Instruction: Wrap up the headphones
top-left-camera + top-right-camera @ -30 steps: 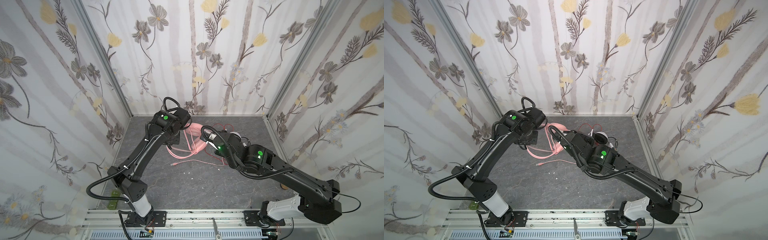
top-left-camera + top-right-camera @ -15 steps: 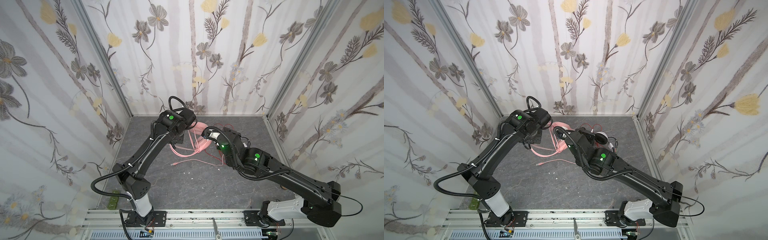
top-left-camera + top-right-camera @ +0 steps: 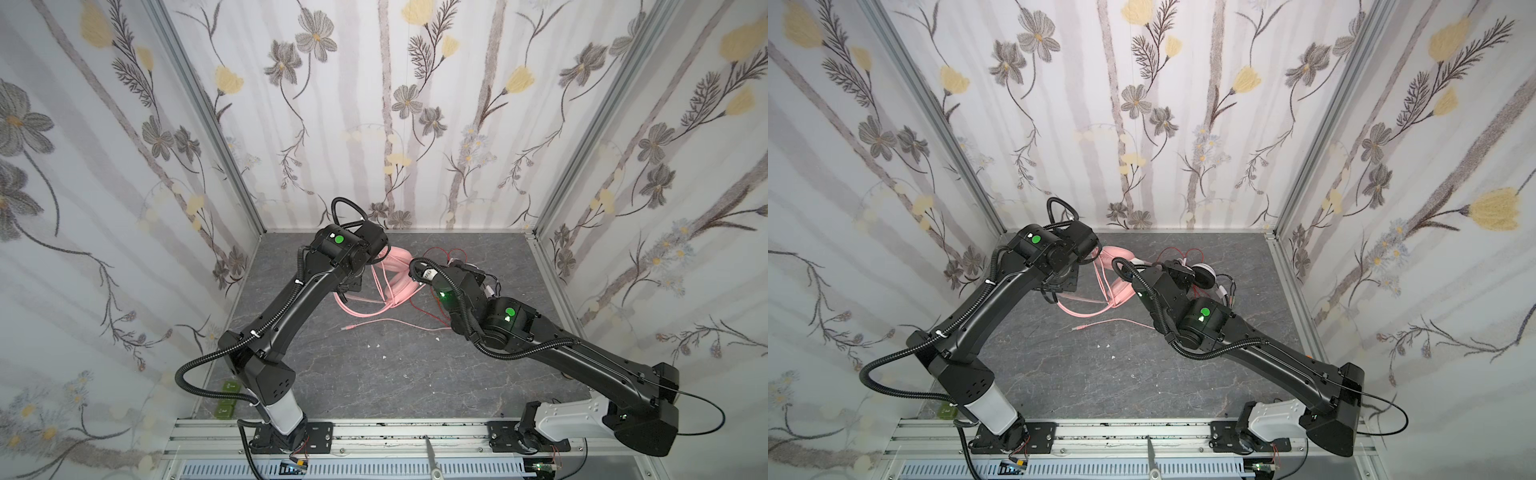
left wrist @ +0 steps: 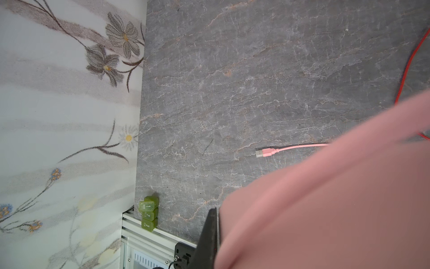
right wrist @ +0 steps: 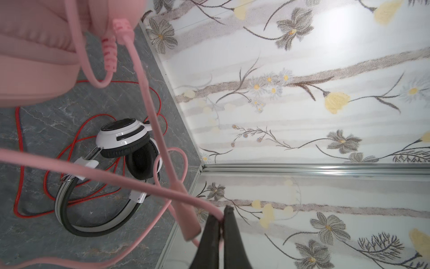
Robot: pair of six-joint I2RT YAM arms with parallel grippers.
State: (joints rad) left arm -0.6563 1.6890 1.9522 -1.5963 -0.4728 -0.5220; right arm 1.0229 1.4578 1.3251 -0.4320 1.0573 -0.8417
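Floral-papered walls (image 3: 374, 104) close a grey marbled tabletop (image 3: 374, 374) on three sides. In both top views the pink headset (image 3: 397, 270) sits at centre frame between the two wrists. Its pink cord (image 3: 363, 312) loops onto the tabletop just below. Right of centre in a top view, the white-and-black headset (image 3: 1204, 274) lies behind the right arm, amid loops of red cord (image 3: 1177, 253). Both hands are hidden under their wrists there.

In the left wrist view, one dark finger of the left hand (image 4: 214, 221) presses flat against the blurred pink headset, which fills much of the frame; the hand is clenched on it. Beyond, the cord's USB plug (image 4: 264, 153) lies on the tabletop. Green blocks (image 4: 149, 214) stand at the tabletop's edge by the wall.

In the right wrist view, the right hand (image 5: 223, 215) is pinched tight on the pink cord, which runs from the fingers toward the pink headset. Beneath it the white-and-black headset lies on the tabletop, red cord coiled around it.
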